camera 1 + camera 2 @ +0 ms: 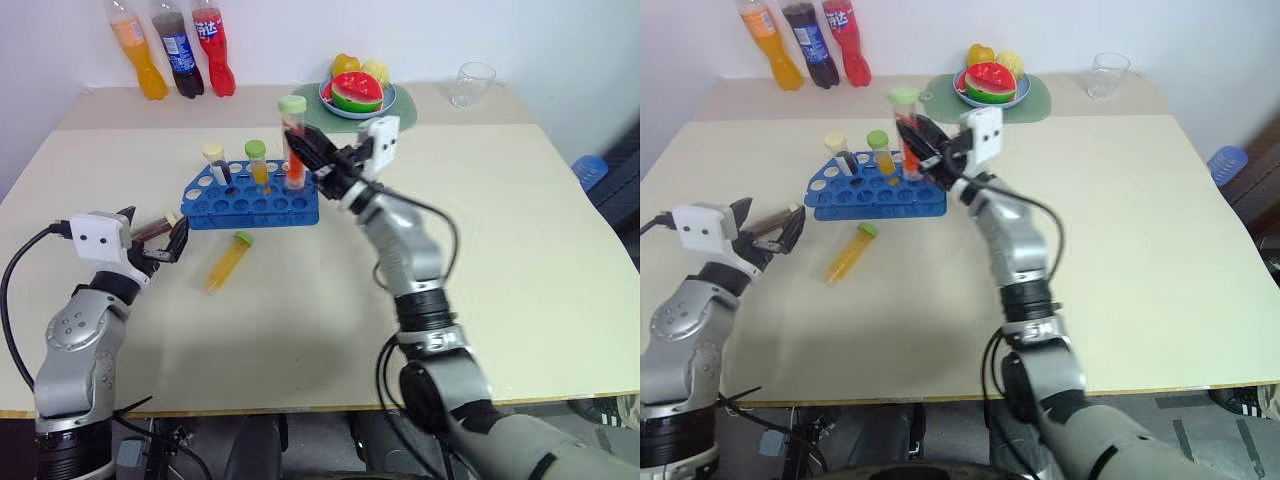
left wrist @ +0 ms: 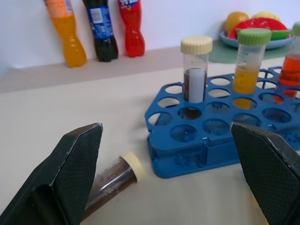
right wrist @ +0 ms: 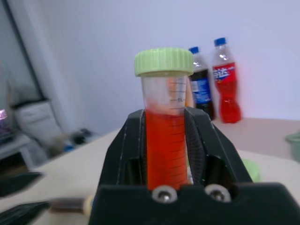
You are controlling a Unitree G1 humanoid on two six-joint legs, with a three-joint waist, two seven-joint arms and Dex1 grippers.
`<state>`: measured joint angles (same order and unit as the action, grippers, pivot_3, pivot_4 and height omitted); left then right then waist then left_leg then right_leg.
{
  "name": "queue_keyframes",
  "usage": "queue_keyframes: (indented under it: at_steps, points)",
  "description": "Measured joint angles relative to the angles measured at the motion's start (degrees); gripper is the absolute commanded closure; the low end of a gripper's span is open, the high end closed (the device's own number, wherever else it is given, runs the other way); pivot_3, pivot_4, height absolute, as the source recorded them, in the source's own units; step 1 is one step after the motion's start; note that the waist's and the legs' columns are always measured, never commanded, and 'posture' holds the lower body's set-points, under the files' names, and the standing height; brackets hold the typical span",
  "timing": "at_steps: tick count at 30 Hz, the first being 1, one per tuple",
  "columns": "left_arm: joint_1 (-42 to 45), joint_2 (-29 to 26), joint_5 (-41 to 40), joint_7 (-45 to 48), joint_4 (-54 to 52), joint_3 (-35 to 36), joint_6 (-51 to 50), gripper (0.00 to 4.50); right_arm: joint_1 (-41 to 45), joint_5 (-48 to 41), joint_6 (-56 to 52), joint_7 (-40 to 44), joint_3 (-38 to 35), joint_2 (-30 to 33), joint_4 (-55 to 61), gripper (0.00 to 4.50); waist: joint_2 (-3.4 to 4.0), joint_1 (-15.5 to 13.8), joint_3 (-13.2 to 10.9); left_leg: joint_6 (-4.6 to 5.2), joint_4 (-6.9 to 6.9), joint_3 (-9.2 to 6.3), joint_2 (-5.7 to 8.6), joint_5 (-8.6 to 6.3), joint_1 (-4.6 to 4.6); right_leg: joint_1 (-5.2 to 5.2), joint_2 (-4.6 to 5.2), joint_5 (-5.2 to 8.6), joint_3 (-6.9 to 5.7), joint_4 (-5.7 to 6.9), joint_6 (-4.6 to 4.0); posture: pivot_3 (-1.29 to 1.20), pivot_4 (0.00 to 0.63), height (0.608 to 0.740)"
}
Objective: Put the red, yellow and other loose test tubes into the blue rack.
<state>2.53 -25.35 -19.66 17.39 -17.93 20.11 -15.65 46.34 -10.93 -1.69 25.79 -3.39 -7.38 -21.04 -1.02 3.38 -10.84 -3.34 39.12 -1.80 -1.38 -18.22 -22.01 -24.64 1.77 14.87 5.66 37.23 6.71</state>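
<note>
A pale, smooth desk (image 1: 520, 250) against a white wall carried the bright blue plastic rack (image 1: 250, 203) with round holes at upper centre-left of the head view. The right arm reached up and leftward, its fingers (image 1: 300, 150) clamped on a clear, red-filled tube with a ribbed green cap (image 1: 292, 140), held upright above the rack's right end. At lower left, the left arm pointed forward, fingers (image 1: 160, 235) spread wide around nothing, over a dark-filled tube with a cream cap (image 2: 115, 176) lying flat. A yellow-filled tube (image 1: 227, 262) lay below the rack.
</note>
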Motion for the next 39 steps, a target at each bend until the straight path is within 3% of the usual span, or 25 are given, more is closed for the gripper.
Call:
queue_keyframes:
  at_steps: [5, 11, 39]
  points:
    - [-6.0, -0.2, -2.0, 6.5, -4.1, -4.6, 0.0, 0.00, 0.0, 1.2, 11.8, -4.6, -0.1, 0.0, -10.5, 3.84, 0.02, 0.9, 0.0, -0.01, -0.08, 0.05, -0.10, 0.00, -0.04, -0.14, -0.08, 0.00, 0.00, 0.04, -0.01, 0.00, 0.150, 0.734]
    - [-8.8, -1.4, -6.1, 10.5, -9.1, -6.1, -4.1, 0.00, 0.0, 1.5, 17.6, -3.7, 1.2, 0.0, -17.6, 3.84, 0.04, 1.5, 0.0, -0.03, -0.08, 0.05, -0.23, 0.02, 0.02, -0.20, -0.27, -0.08, 0.01, 0.21, -0.15, 0.00, 0.150, 0.734]
    - [-12.0, -1.6, -9.2, 10.9, -10.5, -5.5, -8.8, 0.00, 8.9, 9.0, 27.6, -8.5, 6.3, -2.1, -35.8, 3.84, 0.04, 2.4, 0.0, -0.03, -0.06, 0.03, -0.22, 0.02, 0.04, -0.18, -0.23, -0.08, 0.01, 0.22, -0.15, 0.00, 0.150, 0.734]
